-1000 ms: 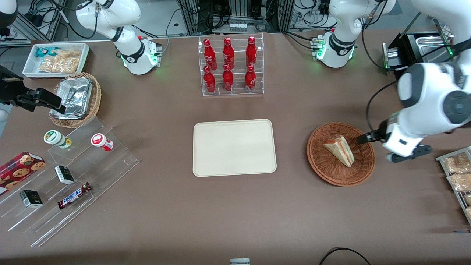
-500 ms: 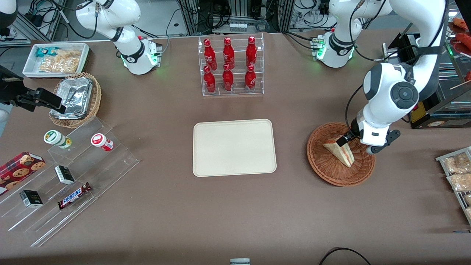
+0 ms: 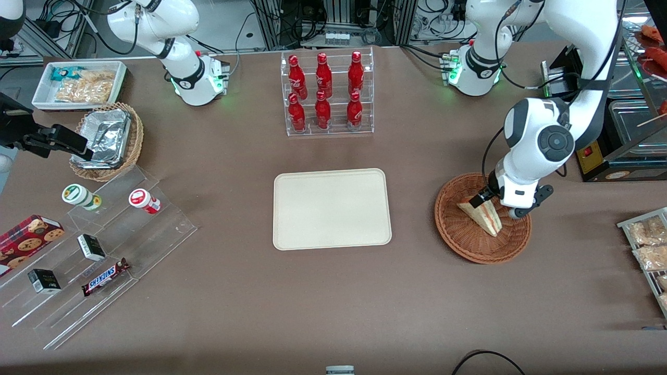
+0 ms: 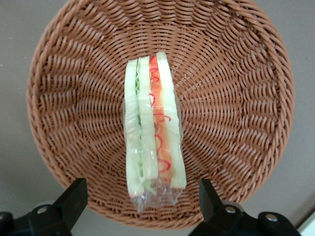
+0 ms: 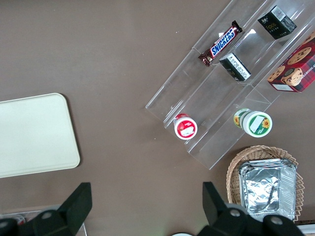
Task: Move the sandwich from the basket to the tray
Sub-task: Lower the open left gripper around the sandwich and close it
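Presently the gripper (image 4: 140,206) hangs released over the sandwich (image 4: 150,128) in the basket (image 4: 59,88), unlifted. Next, judged: descend, straddle, clench, carry to tray (image 3: 332,208).

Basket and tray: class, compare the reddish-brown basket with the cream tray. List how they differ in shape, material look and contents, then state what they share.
Shape: the basket is round; the tray is rectangular with rounded corners.
Surface: the basket is woven wicker; the tray is smooth and plain.
Contents: the basket holds the sandwich, with the open gripper hovering above; the tray holds nothing.
Shared: both lie flat on the brown table, side by side.
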